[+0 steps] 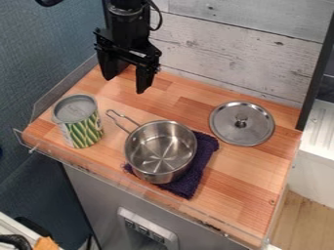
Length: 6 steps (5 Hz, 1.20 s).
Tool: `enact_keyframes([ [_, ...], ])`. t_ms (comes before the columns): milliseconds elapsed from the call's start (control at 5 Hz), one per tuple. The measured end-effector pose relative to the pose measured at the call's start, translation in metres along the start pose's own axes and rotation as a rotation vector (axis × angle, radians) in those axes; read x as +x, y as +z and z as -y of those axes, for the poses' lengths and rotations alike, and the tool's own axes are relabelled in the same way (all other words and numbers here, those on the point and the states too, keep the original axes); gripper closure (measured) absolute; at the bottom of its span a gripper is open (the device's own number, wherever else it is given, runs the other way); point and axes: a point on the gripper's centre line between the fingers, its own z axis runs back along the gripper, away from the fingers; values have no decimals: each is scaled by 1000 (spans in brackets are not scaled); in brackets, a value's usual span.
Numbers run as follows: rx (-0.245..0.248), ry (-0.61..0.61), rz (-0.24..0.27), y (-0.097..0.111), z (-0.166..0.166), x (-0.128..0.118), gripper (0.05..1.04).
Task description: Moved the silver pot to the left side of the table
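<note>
My gripper (126, 86) hangs over the back left of the wooden table (251, 168), its two fingers spread apart with nothing between them. The silver pot (159, 151) stands upright near the middle front, partly on a dark purple cloth (198, 171). Its wire handle points up and left, below and apart from my gripper.
A green-patterned can (79, 122) stands on the left side, left of the pot's handle. A round silver lid (241, 123) with a knob lies at the back right. Low clear guards (124, 183) edge the table, and a whitewashed plank wall rises behind.
</note>
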Motion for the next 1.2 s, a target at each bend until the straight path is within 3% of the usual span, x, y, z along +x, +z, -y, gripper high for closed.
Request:
enact_keyframes([
  [200,-17,-3,-33,-12,6,-5,83],
  [400,-55,-107,-40,-8,50,-28,83],
  [800,-53,-276,-31,-10,114,-69,83],
  [1000,-54,-271,-50,-24,120,-73,83],
  [1200,-44,-283,-103,-45,124,-74,98],
])
